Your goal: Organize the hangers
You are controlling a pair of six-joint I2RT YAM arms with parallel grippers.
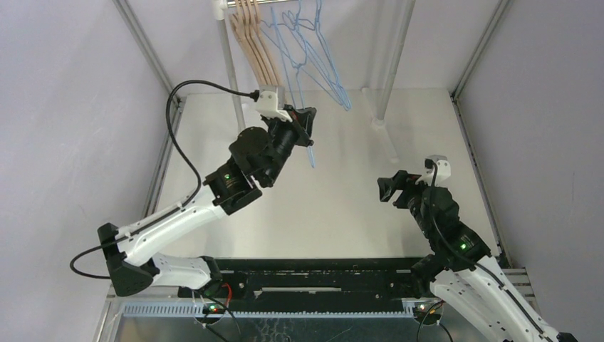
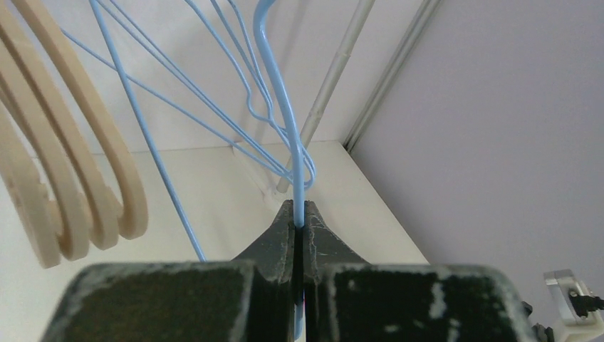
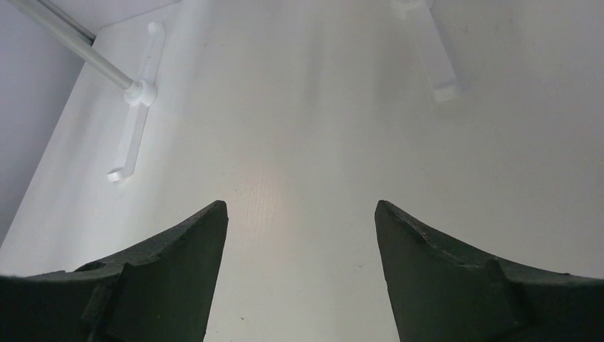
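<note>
Currently my left gripper is clamped on one blue wire hanger, pinching a single strand with the jaws pressed together. My right gripper is spread wide and holds nothing, poised above the table.

Location: the held hanger rises from my jaws toward the rail at the far side. The other wire hangers and the wooden hangers hang from that rail, with the wooden ones on the left. I cannot tell whether the held hanger's hook is on the rail.

Handling, as I judge it: the wire is light, thin and springy — it will flex and may swivel in a one-strand grip. Its coating looks smooth, so slip is possible. Grip a straight run close to a bend. The wooden ones look stiff and heavier; take them on the thick arm.

Clearance: neighbouring wires cross just beside mine — a snagging risk. The left post stands close by the wooden ones. Open room lies toward me, over the table.
</note>
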